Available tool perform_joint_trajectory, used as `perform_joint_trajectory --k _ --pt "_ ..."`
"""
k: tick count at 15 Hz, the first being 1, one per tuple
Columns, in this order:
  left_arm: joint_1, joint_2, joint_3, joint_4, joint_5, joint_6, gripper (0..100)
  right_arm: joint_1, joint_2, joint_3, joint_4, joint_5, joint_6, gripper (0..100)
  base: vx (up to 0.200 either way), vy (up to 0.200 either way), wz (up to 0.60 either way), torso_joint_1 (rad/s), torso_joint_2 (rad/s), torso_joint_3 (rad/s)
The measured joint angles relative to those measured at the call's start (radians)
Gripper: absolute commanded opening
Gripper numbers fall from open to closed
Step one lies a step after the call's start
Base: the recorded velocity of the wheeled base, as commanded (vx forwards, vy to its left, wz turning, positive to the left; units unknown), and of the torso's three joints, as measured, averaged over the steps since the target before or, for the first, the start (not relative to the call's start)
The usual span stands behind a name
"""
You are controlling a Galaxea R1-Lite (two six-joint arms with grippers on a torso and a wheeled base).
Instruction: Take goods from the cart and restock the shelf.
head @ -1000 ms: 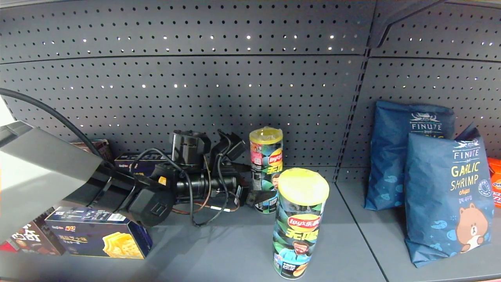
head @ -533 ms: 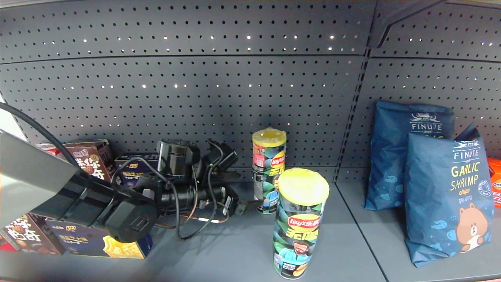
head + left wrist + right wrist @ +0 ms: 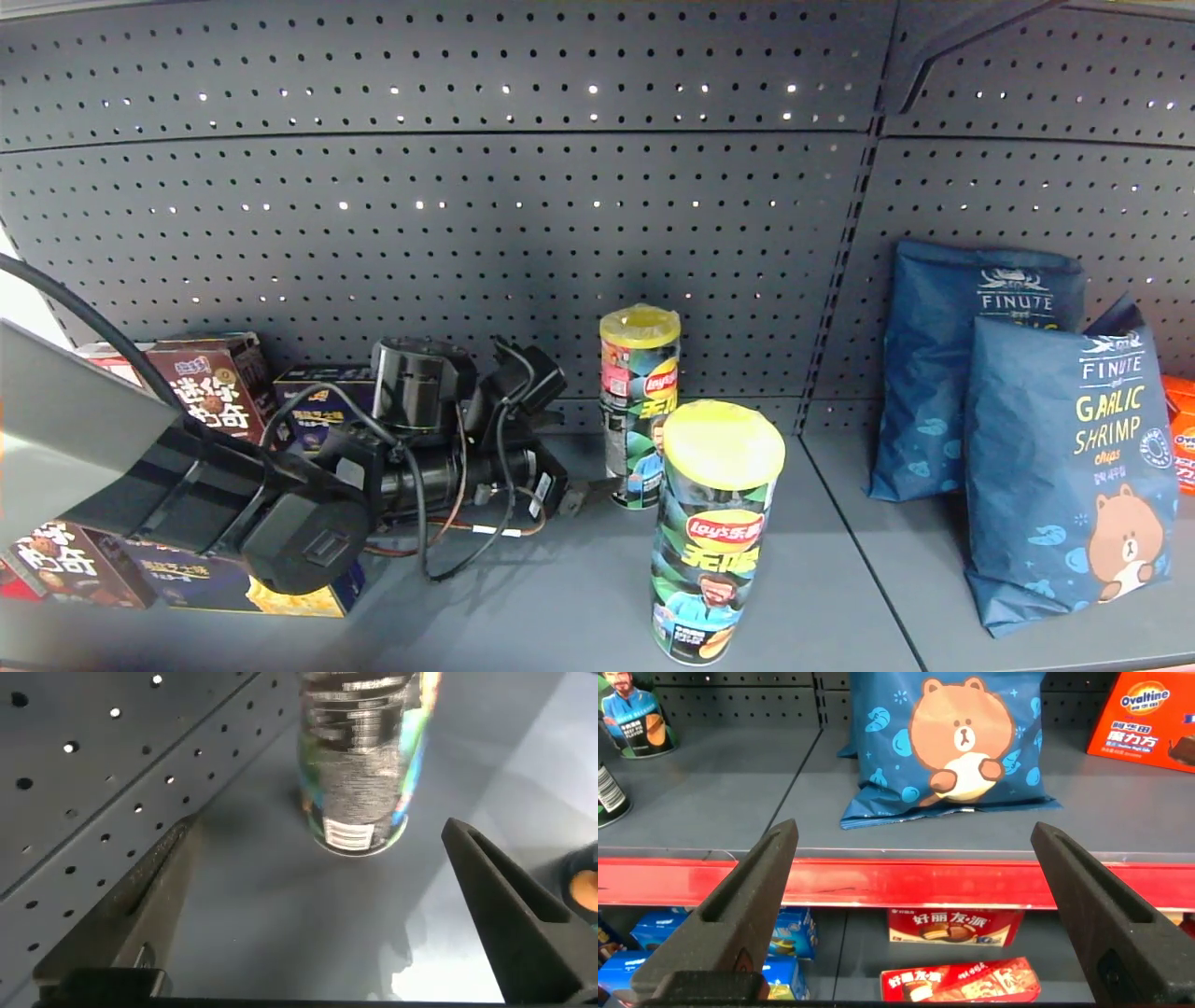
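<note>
The chip can [image 3: 640,401] [image 3: 360,765] stands upright at the back of the shelf [image 3: 560,597], close to the perforated back panel [image 3: 467,233] and just past the fingertips of the left claw [image 3: 574,453] [image 3: 318,831]. That claw lies low over the shelf with its fingers spread wide apart, holding nothing and not touching the can, which sits ahead of the gap rather than inside it. A second can [image 3: 717,532] of the same kind stands nearer the shelf's front edge, off to the claw's right and a little forward of its tips. Behind the claw, along its arm, a navy cracker box [image 3: 252,588] lies at the front of the shelf and brown snack boxes [image 3: 210,387] stand toward the back. Well to the right of the claw, past a seam in the shelf, two blue chip bags [image 3: 1064,467] stand one in front of the other, with an orange box [image 3: 1181,429] beside them. The right claw [image 3: 915,831] is held in front of the shelf's red edge strip [image 3: 896,882], its fingers also wide apart and holding nothing; the bear-printed bag [image 3: 952,747] sits straight ahead of it, and more boxed goods [image 3: 957,924] lie on the shelf below.
</note>
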Motion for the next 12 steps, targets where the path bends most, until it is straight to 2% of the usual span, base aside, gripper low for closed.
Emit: perform_joint_trajectory --k 6,10,12 --pt "-0.031 0.037 -0.038 0.004 0.069 -0.007 100 0.0 0.0 0.0 0.0 0.0 0.0 100 0.0 0.0 0.0 0.0 0.0 0.0" --pt "-0.042 0.063 -0.078 0.007 0.136 -0.034 100 0.0 0.0 0.0 0.0 0.0 0.0 100 0.0 0.0 0.0 0.0 0.0 0.0" --pt "-0.042 0.071 -0.083 0.009 0.148 -0.036 100 0.0 0.0 0.0 0.0 0.001 0.0 100 0.0 0.0 0.0 0.0 0.0 0.0"
